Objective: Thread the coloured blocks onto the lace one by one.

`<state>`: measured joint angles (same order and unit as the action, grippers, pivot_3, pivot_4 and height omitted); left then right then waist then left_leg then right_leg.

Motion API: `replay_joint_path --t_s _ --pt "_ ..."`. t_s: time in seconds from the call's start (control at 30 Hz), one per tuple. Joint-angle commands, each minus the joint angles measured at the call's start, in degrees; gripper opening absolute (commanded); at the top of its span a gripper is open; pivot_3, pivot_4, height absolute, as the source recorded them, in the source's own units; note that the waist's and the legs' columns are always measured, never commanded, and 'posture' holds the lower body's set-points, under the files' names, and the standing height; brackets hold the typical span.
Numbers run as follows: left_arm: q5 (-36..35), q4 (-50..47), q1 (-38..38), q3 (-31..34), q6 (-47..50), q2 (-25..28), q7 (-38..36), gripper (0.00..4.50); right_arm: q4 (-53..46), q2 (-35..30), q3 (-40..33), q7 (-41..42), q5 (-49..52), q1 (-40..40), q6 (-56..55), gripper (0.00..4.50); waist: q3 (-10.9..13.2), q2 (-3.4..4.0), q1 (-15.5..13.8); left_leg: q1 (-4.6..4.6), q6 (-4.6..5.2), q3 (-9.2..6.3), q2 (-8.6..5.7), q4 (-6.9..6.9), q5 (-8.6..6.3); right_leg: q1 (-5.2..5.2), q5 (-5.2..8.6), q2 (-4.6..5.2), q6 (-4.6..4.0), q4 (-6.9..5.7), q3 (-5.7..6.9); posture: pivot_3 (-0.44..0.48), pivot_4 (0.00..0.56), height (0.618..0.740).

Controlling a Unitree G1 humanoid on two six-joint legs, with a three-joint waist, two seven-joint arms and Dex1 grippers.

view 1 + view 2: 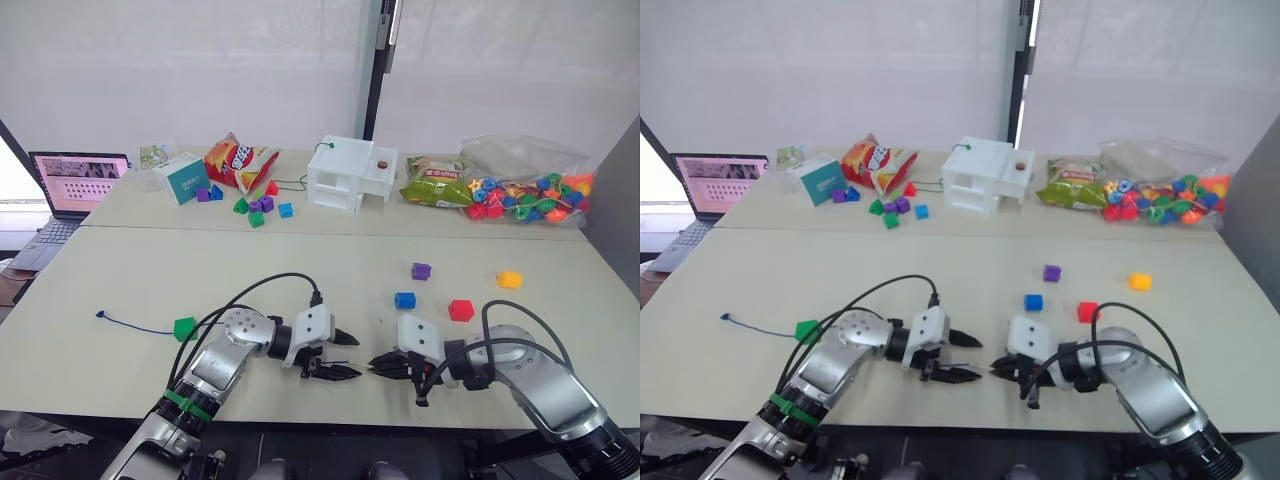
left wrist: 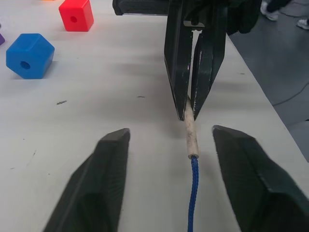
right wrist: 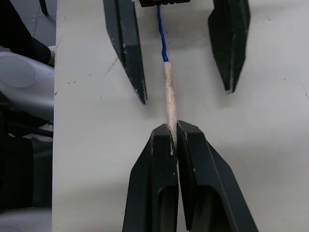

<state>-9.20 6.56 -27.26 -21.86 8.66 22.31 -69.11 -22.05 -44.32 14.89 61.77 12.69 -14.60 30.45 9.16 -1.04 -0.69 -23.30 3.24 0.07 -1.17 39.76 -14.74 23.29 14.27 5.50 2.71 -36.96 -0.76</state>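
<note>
At the near edge of the worktop (image 1: pixel 120 270) the two pincers point at each other. The right pincer (image 3: pixel 174 133) is clenched on the pale stiff tip of the lace (image 3: pixel 167 89). The left pincer (image 2: pixel 169 140) is released, its fingers (image 2: pixel 104 169) spread on both sides of the lace without touching it; the blue cord runs back between them. Further left on the worktop, the lace passes through the green block (image 1: pixel 184 328) and ends in a knot. Behind the right pincer lie the blue block (image 1: pixel 404 300) and the red block (image 1: pixel 460 310), near each other. A little farther are the purple block (image 1: pixel 421 271) and the yellow block (image 1: pixel 509 280), well apart.
</note>
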Motion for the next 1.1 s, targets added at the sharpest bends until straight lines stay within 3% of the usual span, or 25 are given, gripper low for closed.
replay_joint_path --t_s 0.03,0.17,0.57,0.83,1.0,1.1 --pt "-0.3 -1.2 -0.6 -0.2 -0.4 0.1 -0.7 1.37 -2.1 -0.1 -1.0 -0.2 1.2 0.1 -0.1 0.00 0.0 0.00 0.0 0.00 0.00 0.00 -0.01 0.00 0.00 0.00 0.00 0.00 0.00 0.00 0.00 0.000 0.150 0.740" --pt "-0.2 -1.4 -0.4 -0.2 -0.3 -0.1 -0.6 0.02 -2.2 -0.2 -1.0 -0.3 1.3 0.1 0.0 0.00 0.0 0.00 0.0 -0.01 0.00 0.00 -0.01 0.01 0.00 -0.01 0.00 0.02 0.00 0.00 0.00 0.000 0.150 0.740" --pt "-0.4 -1.6 -0.7 0.1 0.6 -0.4 -0.3 0.01 -3.8 -0.6 -0.9 -0.4 2.8 1.6 2.8 0.00 0.0 0.00 0.0 0.00 0.00 0.00 0.00 0.00 0.00 -0.01 0.00 0.01 0.00 0.00 0.00 0.000 0.150 0.740" --pt "-0.5 -2.6 0.0 0.3 0.7 1.5 -1.1 0.00 -11.5 3.8 -12.7 -11.2 9.9 7.1 13.5 2.68 0.0 0.00 -0.2 -0.03 0.00 -0.05 -0.02 0.00 0.00 0.00 0.00 0.06 0.00 0.00 0.01 0.000 0.150 0.740" --pt "-0.6 -3.5 0.8 0.7 0.9 3.3 -1.3 0.00 -17.4 12.9 -32.3 -23.0 16.5 18.9 17.7 4.41 0.0 0.00 -0.8 -0.05 0.01 -0.08 -0.03 -0.04 -0.01 -0.02 0.00 0.10 0.01 0.05 0.01 0.000 0.150 0.740" --pt "-0.7 -3.9 1.3 0.8 1.1 3.8 -1.2 0.00 -18.7 18.9 -40.1 -30.9 17.2 21.9 16.9 4.46 0.0 0.01 -0.6 -0.02 0.01 -0.07 -0.05 -0.05 -0.01 -0.02 -0.02 0.13 0.03 0.03 -0.03 0.000 0.150 0.740"
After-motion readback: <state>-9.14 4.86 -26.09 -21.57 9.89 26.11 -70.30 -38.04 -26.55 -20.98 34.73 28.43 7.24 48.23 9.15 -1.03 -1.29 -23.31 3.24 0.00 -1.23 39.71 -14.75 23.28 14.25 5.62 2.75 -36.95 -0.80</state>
